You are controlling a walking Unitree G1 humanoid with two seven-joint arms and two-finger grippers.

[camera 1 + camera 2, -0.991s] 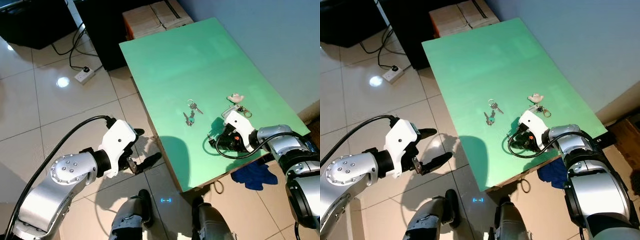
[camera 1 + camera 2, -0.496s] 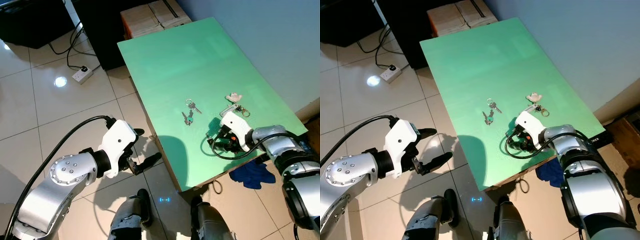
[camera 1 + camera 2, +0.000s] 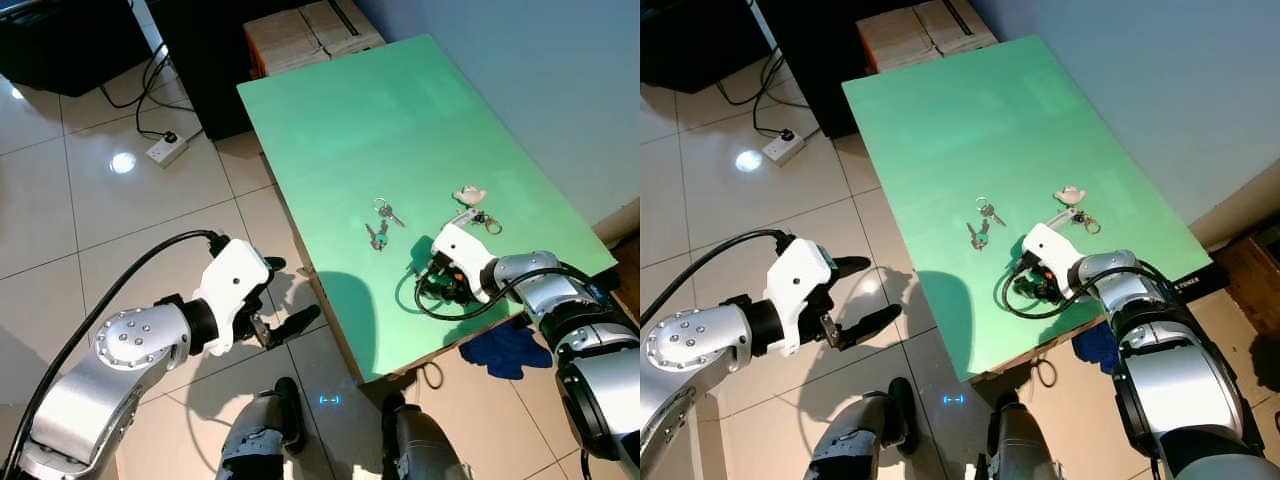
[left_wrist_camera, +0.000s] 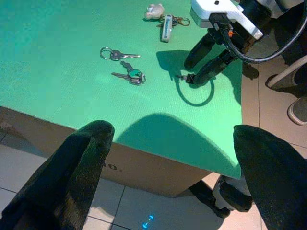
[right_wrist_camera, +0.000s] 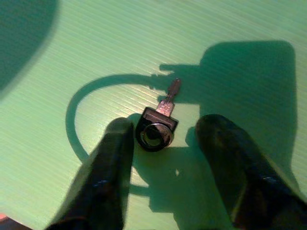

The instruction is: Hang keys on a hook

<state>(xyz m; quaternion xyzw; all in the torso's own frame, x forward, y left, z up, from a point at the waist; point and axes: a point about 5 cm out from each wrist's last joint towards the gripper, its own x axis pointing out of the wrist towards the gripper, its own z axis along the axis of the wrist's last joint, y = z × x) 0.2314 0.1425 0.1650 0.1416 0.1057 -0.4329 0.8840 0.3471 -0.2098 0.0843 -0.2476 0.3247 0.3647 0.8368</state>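
Right end effector now lower, black-headed key between its fingers.

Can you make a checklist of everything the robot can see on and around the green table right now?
Surface: green table, flat.
Job's things: black-headed key lies between the right gripper's fingers; two small key sets mid-table; keyring bunch with pink charm near the right arm. Hook: nothing seen.
Clutter: blue cloth on the floor.
Grippers: right gripper open, low over the key; left gripper open, above the floor tiles beside the table.
Cables: black cable looping from the right wrist; power strip on the floor.
Surroundings: cardboard box, blue wall.
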